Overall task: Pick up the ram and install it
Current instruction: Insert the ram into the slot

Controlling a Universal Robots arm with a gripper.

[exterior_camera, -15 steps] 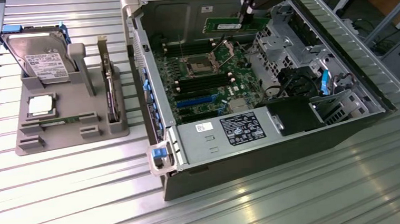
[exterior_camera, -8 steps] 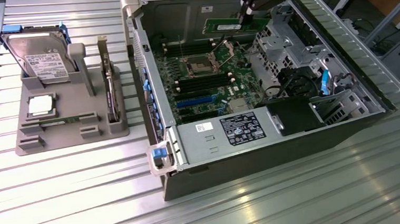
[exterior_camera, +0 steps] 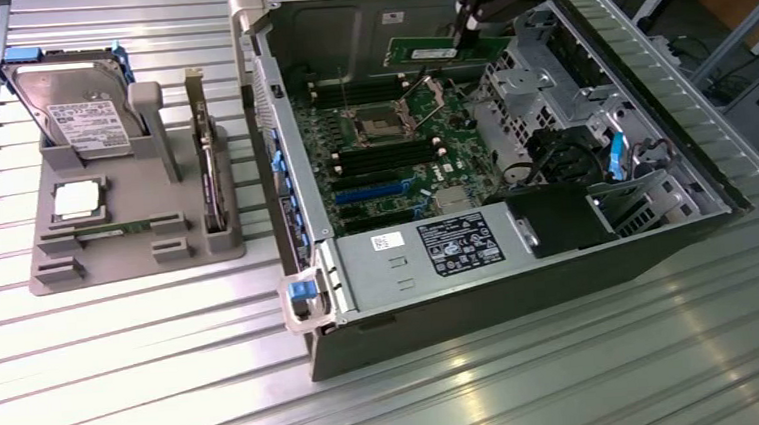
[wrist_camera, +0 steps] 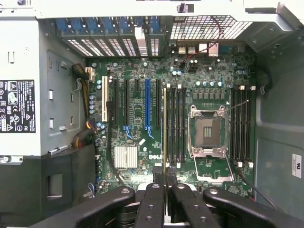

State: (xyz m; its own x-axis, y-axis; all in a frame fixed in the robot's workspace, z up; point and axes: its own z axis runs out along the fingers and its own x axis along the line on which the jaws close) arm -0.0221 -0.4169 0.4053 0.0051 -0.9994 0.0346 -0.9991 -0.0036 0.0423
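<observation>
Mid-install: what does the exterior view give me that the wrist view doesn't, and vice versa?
Exterior view: the grey parts stand on the slatted table, with the metal hard drive and square silver processor chip, plus the flat face of the long green ram stick. Wrist view: that stick edge-on, running alongside the black memory slots. Both: the claw shut on the ram over the open computer case, and the square processor socket.

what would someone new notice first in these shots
The open grey metal computer case, its green motherboard bare, fills the middle of the exterior view. Above it the black gripper is shut on the long green ram stick. At the exterior view's left, a grey plastic holder carries a silver hard drive.
</observation>
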